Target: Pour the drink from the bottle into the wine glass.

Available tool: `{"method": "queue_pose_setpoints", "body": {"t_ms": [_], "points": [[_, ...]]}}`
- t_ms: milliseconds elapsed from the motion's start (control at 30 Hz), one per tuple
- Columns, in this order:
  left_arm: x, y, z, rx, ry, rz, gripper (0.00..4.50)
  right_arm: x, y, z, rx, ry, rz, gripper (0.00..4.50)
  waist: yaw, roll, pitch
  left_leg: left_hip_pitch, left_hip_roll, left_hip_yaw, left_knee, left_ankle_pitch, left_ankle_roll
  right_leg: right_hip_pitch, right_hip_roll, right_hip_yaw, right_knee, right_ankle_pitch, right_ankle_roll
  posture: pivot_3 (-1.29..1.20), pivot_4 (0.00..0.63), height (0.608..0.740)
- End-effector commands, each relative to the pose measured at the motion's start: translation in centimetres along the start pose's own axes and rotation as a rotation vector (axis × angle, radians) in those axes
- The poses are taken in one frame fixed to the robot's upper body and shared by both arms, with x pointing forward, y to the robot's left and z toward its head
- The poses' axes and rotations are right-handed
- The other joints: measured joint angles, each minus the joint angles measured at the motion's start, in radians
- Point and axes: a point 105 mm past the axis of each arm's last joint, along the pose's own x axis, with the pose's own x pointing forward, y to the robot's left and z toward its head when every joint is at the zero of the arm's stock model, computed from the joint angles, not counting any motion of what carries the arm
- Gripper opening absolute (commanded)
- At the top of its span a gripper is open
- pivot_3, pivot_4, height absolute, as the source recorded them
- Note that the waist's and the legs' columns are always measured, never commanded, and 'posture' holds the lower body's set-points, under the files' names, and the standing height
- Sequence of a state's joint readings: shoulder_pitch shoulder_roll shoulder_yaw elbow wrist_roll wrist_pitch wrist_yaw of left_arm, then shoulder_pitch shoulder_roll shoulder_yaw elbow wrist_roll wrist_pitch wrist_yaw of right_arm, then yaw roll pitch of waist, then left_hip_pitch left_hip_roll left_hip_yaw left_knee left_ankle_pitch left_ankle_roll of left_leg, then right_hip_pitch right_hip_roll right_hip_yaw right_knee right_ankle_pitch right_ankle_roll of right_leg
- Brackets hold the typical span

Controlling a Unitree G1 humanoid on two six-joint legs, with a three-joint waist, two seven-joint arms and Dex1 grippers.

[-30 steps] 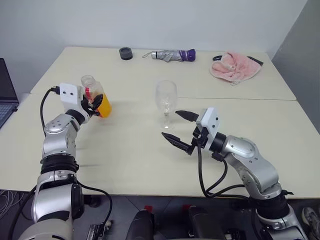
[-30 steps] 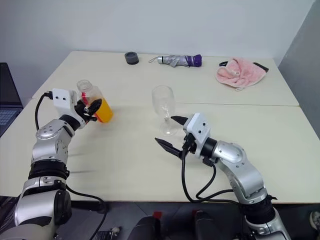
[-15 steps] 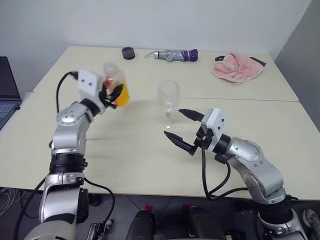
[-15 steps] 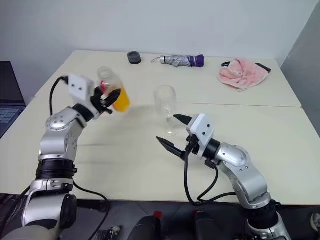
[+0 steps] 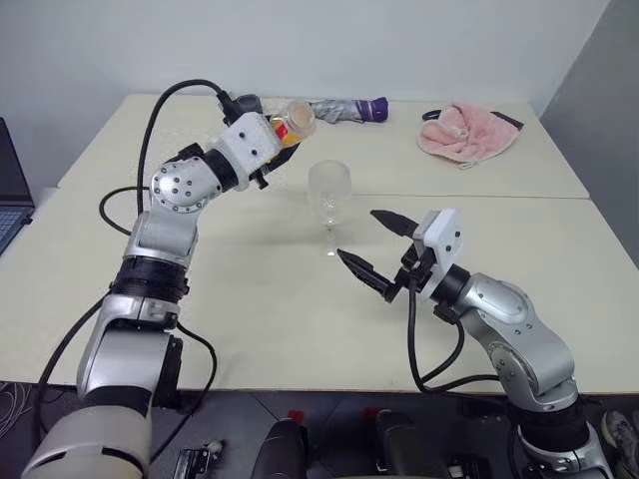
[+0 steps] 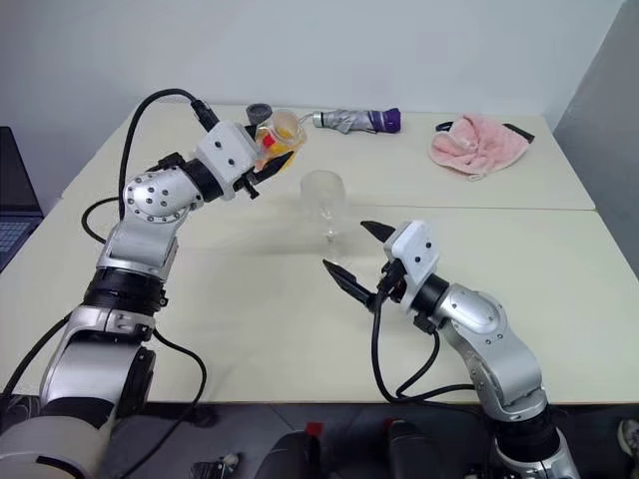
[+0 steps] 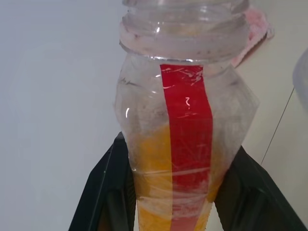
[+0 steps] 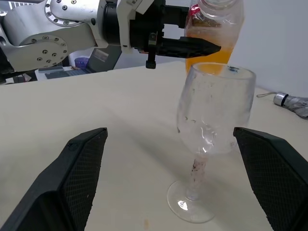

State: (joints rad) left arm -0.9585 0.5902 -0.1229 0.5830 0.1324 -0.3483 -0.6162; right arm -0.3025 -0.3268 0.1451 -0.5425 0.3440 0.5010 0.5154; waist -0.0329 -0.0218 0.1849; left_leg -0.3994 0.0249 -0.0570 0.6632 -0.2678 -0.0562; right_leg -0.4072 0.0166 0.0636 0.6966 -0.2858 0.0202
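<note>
My left gripper is shut on the bottle, a clear bottle with a red label strip, held raised above the table. The bottle is tilted, its open neck pointing toward the wine glass from up and to the left. The orange drink lies in the bottle's lower part. The empty clear wine glass stands upright on the table. Just in front of it my right gripper is open, its fingers raised above the table and pointing toward the glass without touching it. In the left wrist view, black fingers clamp the bottle.
At the back of the table lie a folded grey-purple umbrella, a pink cloth and a small black round thing. A laptop sits at the far left edge. A seam runs across the table behind the glass.
My left arm has carried the bottle up and to the right, from low at the table's left to beside the glass, and tipped its neck toward the glass. The right gripper has stayed put.
</note>
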Motion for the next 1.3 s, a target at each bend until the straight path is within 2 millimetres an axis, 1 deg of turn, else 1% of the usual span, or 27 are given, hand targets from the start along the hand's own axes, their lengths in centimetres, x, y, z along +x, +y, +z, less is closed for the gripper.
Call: {"method": "queue_pose_setpoints", "body": {"t_ms": [33,200,333,600,767,867,1033,1067,1233,1300], "points": [[0.2,1.9,1.7,0.151,-0.071,0.046,1.69,-0.2,-0.6,1.7,-0.027,-0.061,-0.024,4.50,0.000,0.000,0.000,0.000,0.000,0.000,0.000,0.000,0.000,0.000,0.000,0.000,0.000,0.000,0.000,0.00,0.150,0.740],[0.5,2.0,2.0,0.269,-0.100,0.036,1.69,-0.4,-0.8,1.9,-0.023,-0.068,-0.026,4.50,0.001,0.000,0.000,0.000,0.000,0.000,0.000,0.000,0.000,0.000,0.000,-0.001,0.000,0.000,0.000,0.00,0.150,0.740],[0.6,2.1,2.0,0.329,-0.109,0.032,1.69,-0.7,-0.8,1.9,-0.018,-0.067,-0.018,4.50,0.000,0.000,0.000,0.000,0.000,0.000,0.000,0.000,0.000,0.000,0.000,-0.001,0.000,0.000,0.000,0.00,0.150,0.740],[0.8,2.2,2.1,0.406,-0.125,0.024,1.69,-2.5,-0.8,2.5,-0.044,-0.073,0.002,4.50,0.001,0.000,0.000,-0.001,0.000,0.000,0.000,0.000,0.000,0.000,0.000,-0.001,0.000,0.000,0.000,0.00,0.150,0.740],[0.8,2.4,2.3,0.447,-0.132,0.027,1.69,-3.6,-1.2,2.9,-0.040,-0.074,-0.031,4.50,0.000,0.000,0.000,-0.001,0.000,0.000,0.000,0.000,0.000,0.000,0.000,-0.001,0.000,0.000,0.000,0.00,0.150,0.740],[0.9,2.5,2.5,0.474,-0.139,0.029,1.69,-4.2,-0.7,3.1,-0.019,-0.075,-0.023,4.50,0.000,0.000,0.000,0.000,0.000,0.000,0.000,0.000,0.000,0.000,0.000,-0.001,0.000,0.000,0.000,0.00,0.150,0.740],[1.0,2.6,2.7,0.501,-0.144,0.027,1.69,-4.9,0.0,2.8,-0.004,-0.043,0.010,4.50,0.000,0.000,0.000,0.000,0.000,0.000,0.000,0.000,0.000,0.000,0.000,-0.001,0.000,0.000,0.000,0.00,0.150,0.740],[1.1,2.6,2.7,0.509,-0.147,0.025,1.69,-5.1,-0.1,2.7,-0.004,-0.035,0.015,4.50,0.001,0.000,0.000,0.000,0.000,0.000,0.000,0.000,0.000,0.000,0.000,-0.001,0.000,0.000,0.000,0.00,0.150,0.740],[1.3,2.6,2.9,0.525,-0.152,0.024,1.69,-6.0,-2.2,2.6,-0.039,0.011,0.037,4.50,0.000,0.000,0.000,0.000,-0.001,0.000,0.000,0.000,0.000,0.000,0.000,0.000,0.000,0.000,0.000,0.00,0.150,0.740],[1.4,2.6,3.0,0.528,-0.156,0.025,1.69,-6.1,-2.6,2.8,-0.046,0.023,0.065,4.50,0.000,0.000,0.000,0.000,-0.001,0.001,0.000,0.000,0.000,0.000,0.000,0.000,0.000,0.000,0.000,0.00,0.150,0.740]]}}
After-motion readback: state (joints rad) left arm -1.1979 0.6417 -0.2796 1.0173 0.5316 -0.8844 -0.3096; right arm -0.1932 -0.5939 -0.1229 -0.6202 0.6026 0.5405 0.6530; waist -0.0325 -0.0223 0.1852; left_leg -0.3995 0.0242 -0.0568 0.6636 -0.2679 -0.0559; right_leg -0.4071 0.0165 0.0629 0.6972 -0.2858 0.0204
